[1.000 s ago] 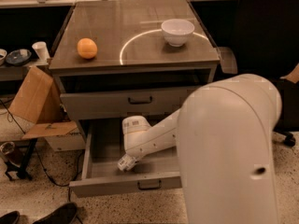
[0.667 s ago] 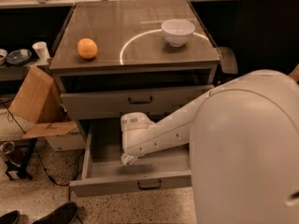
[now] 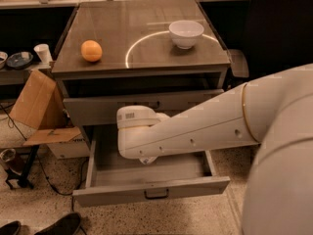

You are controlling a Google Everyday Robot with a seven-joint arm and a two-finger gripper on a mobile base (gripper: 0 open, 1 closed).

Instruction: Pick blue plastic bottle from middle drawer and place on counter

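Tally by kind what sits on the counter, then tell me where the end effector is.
Orange: 1
White bowl: 1
Total on the counter: 2
End effector: rising over the open middle drawer.

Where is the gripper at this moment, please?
In the camera view, the gripper is rising over the open middle drawer, about midway across its width, mostly hidden under the arm's white wrist and lower than the taller drawer.

White tool (image 3: 146,159) over grey mid drawer (image 3: 122,195); counter (image 3: 137,23) grey-brn w/ white circle (image 3: 128,55).
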